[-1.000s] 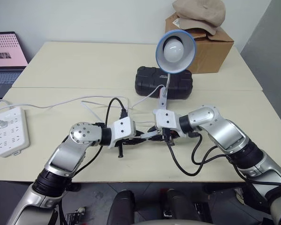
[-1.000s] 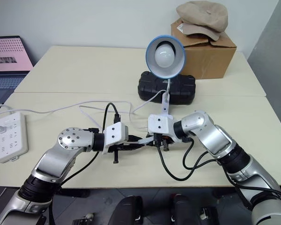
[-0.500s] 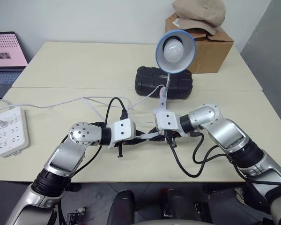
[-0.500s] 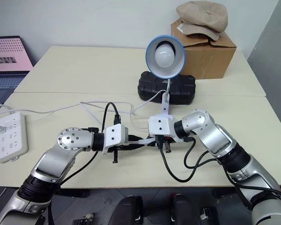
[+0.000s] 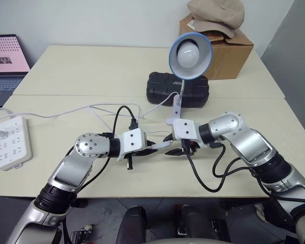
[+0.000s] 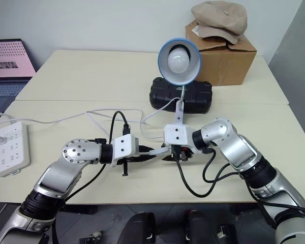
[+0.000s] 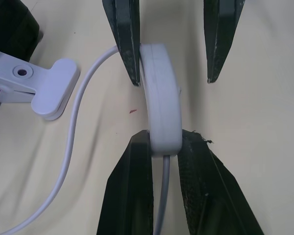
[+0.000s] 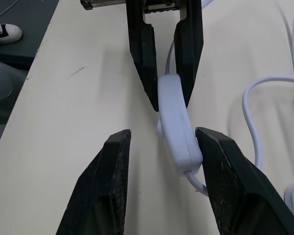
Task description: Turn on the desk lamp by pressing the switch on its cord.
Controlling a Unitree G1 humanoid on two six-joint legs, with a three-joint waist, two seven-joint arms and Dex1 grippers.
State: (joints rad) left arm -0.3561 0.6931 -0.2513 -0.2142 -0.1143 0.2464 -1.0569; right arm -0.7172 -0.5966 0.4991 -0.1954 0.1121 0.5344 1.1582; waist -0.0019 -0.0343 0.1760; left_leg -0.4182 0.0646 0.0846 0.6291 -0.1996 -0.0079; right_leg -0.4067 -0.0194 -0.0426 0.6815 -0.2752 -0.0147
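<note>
Left wrist view: your left gripper pinches the switch above the table, hiding one end, while your right gripper fingers stand spread around the other end, one touching it.

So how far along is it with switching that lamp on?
Done: the left gripper is shut on the switch, holding it above the table. In hand: the right gripper stands open around the switch's other end, one finger beside it. Left: the bulb in the desk lamp looks unlit, so the press remains.
</note>
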